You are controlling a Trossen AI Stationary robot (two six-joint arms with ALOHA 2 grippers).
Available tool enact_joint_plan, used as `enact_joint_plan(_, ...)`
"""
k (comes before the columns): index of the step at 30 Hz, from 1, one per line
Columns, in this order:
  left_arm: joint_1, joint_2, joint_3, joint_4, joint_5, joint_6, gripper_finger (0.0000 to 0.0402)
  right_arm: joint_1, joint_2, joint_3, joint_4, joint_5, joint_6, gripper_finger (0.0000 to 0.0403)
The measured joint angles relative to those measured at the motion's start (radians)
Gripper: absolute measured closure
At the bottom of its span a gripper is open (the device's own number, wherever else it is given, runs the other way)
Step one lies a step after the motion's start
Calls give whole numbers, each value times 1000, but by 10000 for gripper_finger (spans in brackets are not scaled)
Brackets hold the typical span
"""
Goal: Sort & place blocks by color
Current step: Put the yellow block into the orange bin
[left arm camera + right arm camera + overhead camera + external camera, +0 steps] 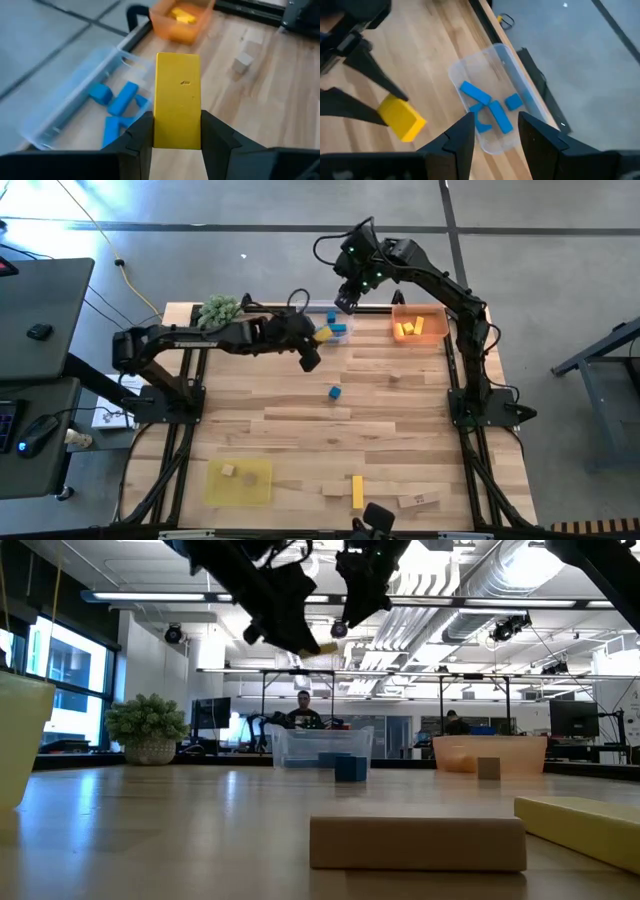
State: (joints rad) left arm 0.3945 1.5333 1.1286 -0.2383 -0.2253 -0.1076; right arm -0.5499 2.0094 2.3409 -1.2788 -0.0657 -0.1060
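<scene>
My left gripper (pixel 316 343) is shut on a yellow block (pixel 177 97) in the air, just on the near side of the clear tray (pixel 336 329). That tray holds several blue blocks (pixel 491 111). My right gripper (pixel 495 132) hangs open above the clear tray, touching nothing. The orange tray (pixel 420 328) holds yellow blocks (pixel 180 16). One blue cube (pixel 334 391) lies flat on the table, mid-table. Near the near edge lie a yellow bar (pixel 357 491) and plain wood blocks (pixel 333 488), (pixel 418 500). A small wood cube (pixel 243 62) sits near the orange tray. My left gripper pinches the yellow block by its two long side faces at the end nearer the wrist (pixel 176 137), between the two fingers (pixel 141 134). The block's free end (pixel 178 62) sticks out forward beyond the fingertips. It is lifted clear of the table.
A yellow tray (pixel 240 482) with one wood block sits at the near left. A green spiky plant ball (pixel 219 309) stands at the far left edge. The two grippers are close together above the clear tray. Bare table spreads across the middle and right.
</scene>
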Motion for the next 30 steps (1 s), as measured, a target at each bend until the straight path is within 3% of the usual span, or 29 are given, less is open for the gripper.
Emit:
enact_joint_plan(15, 125, -208, 1, -165, -7, 202, 298, 10, 0, 0, 78, -168, 140, 263)
enact_joint_plan(20, 145, -260, 1, -197, -7, 280, 298, 34, 0, 0, 81, -174, 214, 258)
enact_joint_plan(30, 144, -337, 1, -291, 30, 379, 298, 110, 0, 0, 198, -189, 394, 173)
